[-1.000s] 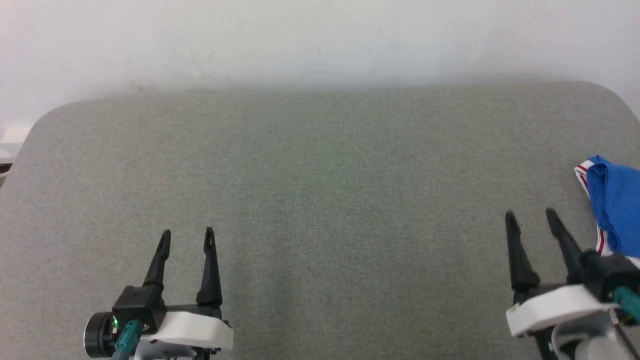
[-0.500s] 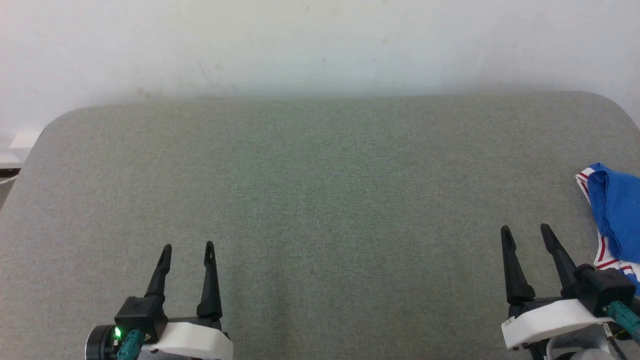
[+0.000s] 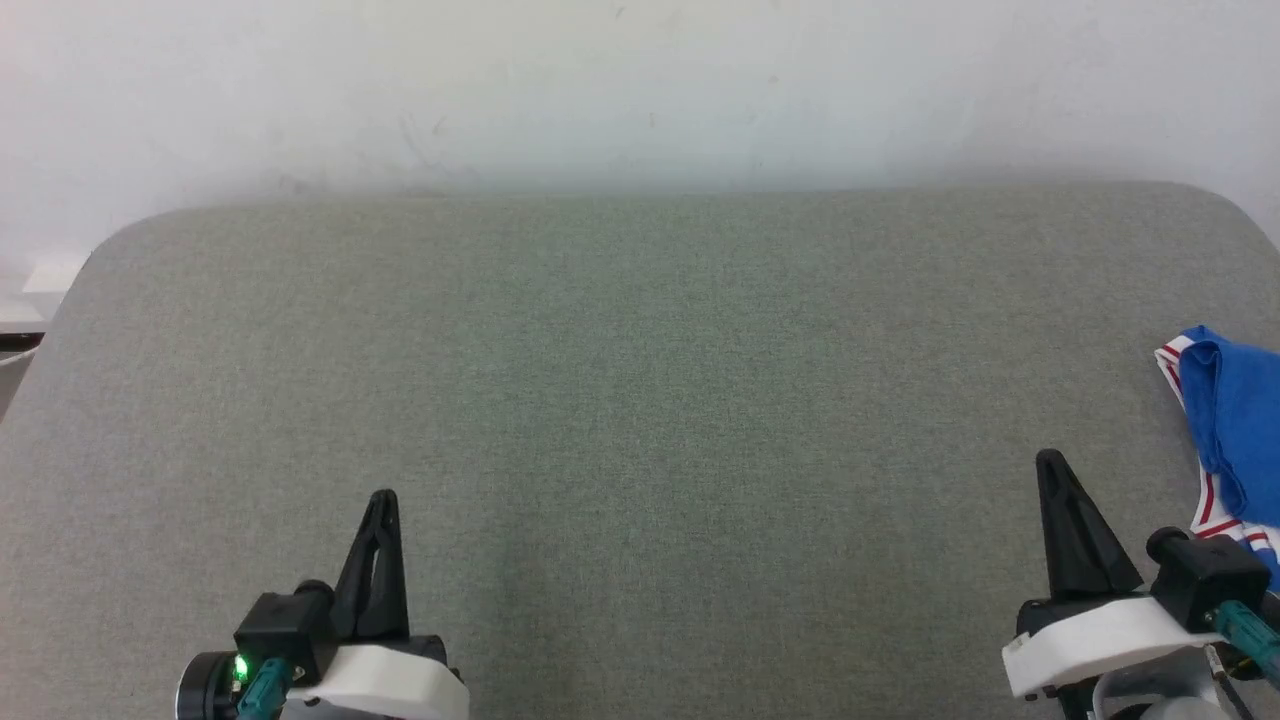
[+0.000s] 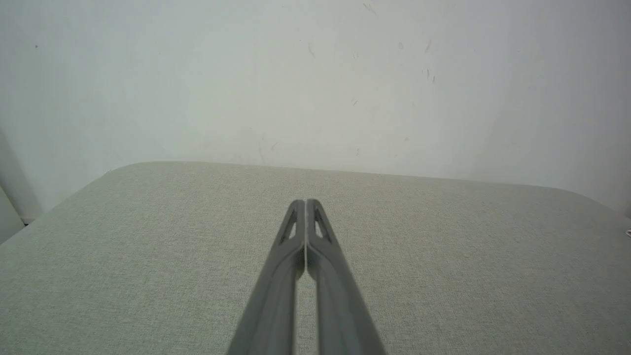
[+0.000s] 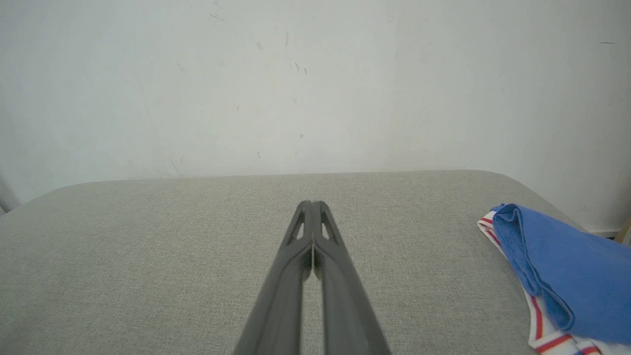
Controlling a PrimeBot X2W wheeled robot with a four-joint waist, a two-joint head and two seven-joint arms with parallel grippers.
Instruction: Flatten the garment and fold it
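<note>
The garment (image 3: pixel 1235 425), royal blue with red-and-white striped trim, lies bunched at the right edge of the grey table; the right wrist view shows the garment (image 5: pixel 562 268) to the right of my fingers. My right gripper (image 3: pixel 1050 462) sits near the table's front, left of the cloth and apart from it, shut on nothing. Its fingertips (image 5: pixel 311 204) meet. My left gripper (image 3: pixel 383 497) is at the lower left, far from the cloth, also shut with nothing held. In the left wrist view, my left gripper (image 4: pixel 305 203) has both tips pressed together.
The grey fabric-covered table (image 3: pixel 640 380) stretches across the head view, with rounded far corners. A white wall (image 3: pixel 640 90) rises right behind its far edge. Bare tabletop lies between the two grippers.
Both grippers went from open to shut, with nothing caught between their fingers. Earlier the head camera shifted a little, so the whole picture moved down; the garment stayed where it lay.
</note>
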